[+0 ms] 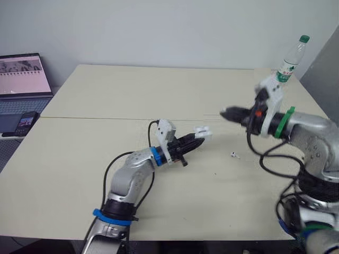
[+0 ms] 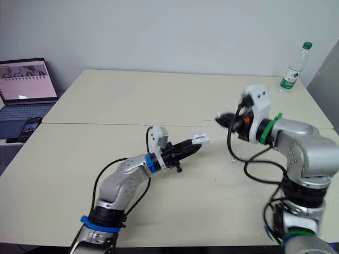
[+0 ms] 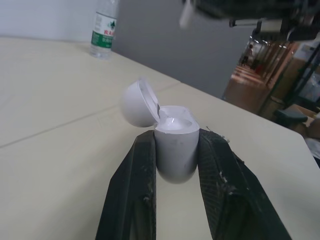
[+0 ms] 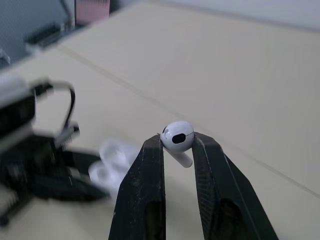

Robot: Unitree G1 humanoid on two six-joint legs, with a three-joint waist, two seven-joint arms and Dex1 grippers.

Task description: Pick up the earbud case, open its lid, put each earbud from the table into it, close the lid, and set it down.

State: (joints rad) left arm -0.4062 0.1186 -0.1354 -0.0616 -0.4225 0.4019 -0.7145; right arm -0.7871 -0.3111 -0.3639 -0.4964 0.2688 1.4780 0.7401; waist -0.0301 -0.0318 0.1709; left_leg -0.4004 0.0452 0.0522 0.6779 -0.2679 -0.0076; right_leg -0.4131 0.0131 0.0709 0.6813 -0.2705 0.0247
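My left gripper (image 1: 197, 138) is shut on the white earbud case (image 3: 174, 145), holding it by its body just above the middle of the table (image 1: 79, 159). The case lid (image 3: 137, 102) stands hinged open and the inside shows. My right gripper (image 4: 177, 141) hovers above the table to the right of the case and is shut on one white earbud (image 4: 178, 137), pinched at its head. In the left eye view this gripper (image 1: 225, 112) points toward the case. A second earbud (image 1: 234, 155) lies on the table below the right gripper.
A water bottle (image 1: 290, 61) stands at the table's far right corner. A laptop (image 1: 24, 79) and a phone (image 1: 24, 123) sit on a lower surface off the left edge. A seam runs across the table behind the grippers.
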